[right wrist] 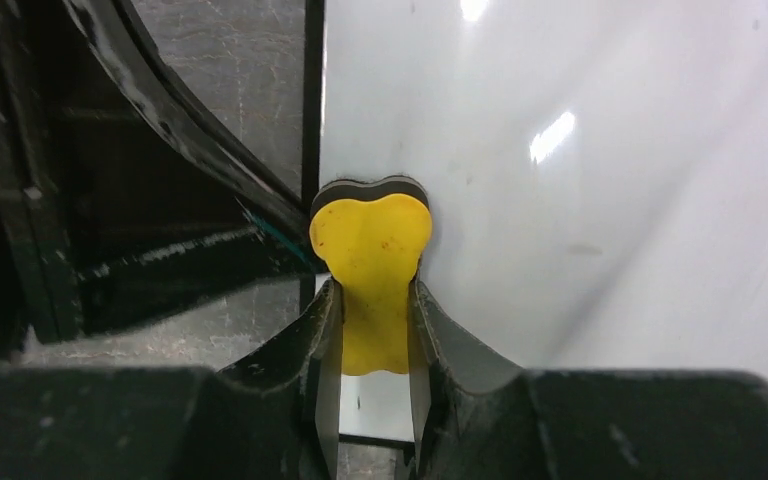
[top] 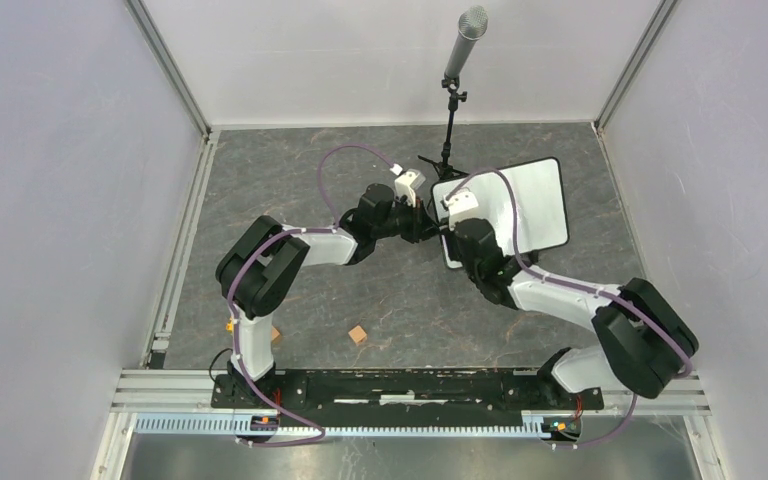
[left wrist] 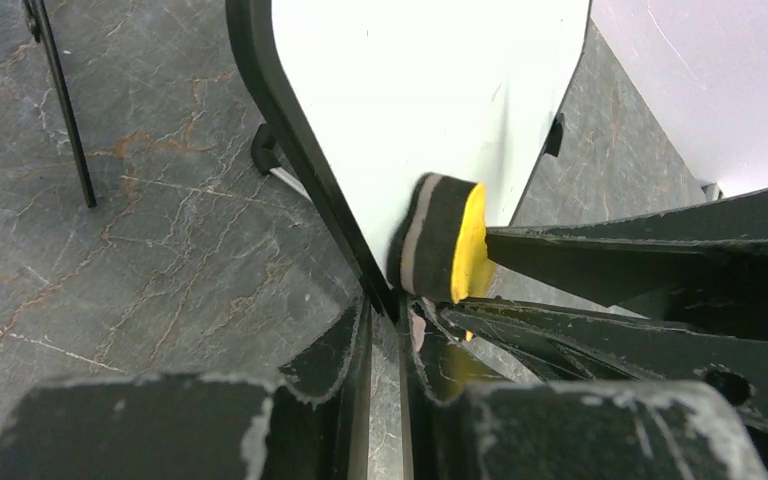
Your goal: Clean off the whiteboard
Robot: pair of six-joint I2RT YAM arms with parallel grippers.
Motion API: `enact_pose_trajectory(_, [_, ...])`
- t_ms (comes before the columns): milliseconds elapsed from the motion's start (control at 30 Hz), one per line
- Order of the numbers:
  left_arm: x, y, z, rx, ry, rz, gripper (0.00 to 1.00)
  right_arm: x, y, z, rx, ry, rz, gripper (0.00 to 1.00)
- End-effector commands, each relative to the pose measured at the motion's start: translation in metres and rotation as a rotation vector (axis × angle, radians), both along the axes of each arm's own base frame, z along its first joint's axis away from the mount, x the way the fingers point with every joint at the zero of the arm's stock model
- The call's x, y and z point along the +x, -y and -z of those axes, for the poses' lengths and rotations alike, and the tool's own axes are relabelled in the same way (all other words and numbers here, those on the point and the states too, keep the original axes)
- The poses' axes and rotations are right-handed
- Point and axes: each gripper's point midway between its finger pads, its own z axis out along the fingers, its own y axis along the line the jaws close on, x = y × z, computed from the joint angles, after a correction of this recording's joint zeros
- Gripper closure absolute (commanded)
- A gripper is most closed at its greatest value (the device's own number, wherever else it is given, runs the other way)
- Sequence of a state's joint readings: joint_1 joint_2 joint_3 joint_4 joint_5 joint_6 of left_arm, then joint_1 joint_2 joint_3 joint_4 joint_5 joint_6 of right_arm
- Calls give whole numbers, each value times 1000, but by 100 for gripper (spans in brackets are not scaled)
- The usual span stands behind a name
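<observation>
Wiping at the whiteboard [top: 535,205], a little right of centre on the grey table [top: 290,170].

Pinches the board's thin black rim on its left edge with the left gripper [left wrist: 385,320], jaws fully closed on it. Clamps a yellow-backed eraser [right wrist: 370,240] in the right gripper [right wrist: 372,290], jaws narrowly apart around its waist, dark felt face pressed to the white surface just inside that rim. Shows only blank white where visible. Hides the board's left edge under both wrists from overhead, and crops its far side in both wrist views. The board tilts rather than lies flat. Stands a microphone stand [top: 448,120] just behind it, a small wooden block [top: 358,334] well apart.
</observation>
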State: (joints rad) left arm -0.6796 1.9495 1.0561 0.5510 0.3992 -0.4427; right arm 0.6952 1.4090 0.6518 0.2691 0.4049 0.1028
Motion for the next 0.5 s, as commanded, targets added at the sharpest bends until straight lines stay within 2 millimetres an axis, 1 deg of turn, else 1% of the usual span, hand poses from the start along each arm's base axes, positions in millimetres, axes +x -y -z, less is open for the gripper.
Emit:
enact_pose_trajectory(0, [1,-2,-1,50,56,8,98,-51,35,65,-73,-181,37,81])
enact_pose_trajectory(100, [-1,-4,-3,49,57,7,98,-53,60,51,-93,-140,113,81])
enact_pose_trajectory(133, [-2,-4,-4,48,58,8,98,-51,64,41,-85,-121,124,81])
enact_pose_trajectory(233, [-4,-6,-11,57,63,3,98,-47,68,1,-57,-49,125,81])
enact_pose_trajectory(300, [-4,-9,-17,69,64,-11,97,-50,63,-12,-55,-54,80,80])
enact_pose_trajectory(333, [-3,-12,-19,81,64,-25,94,-55,60,-15,-54,-76,49,80])
enact_pose_trajectory(367, [-3,-15,-21,89,66,-35,89,-60,57,-13,-52,-96,28,81])
enact_pose_trajectory(467, [-3,-25,-35,99,72,-83,61,-84,51,4,-44,-152,-40,80])
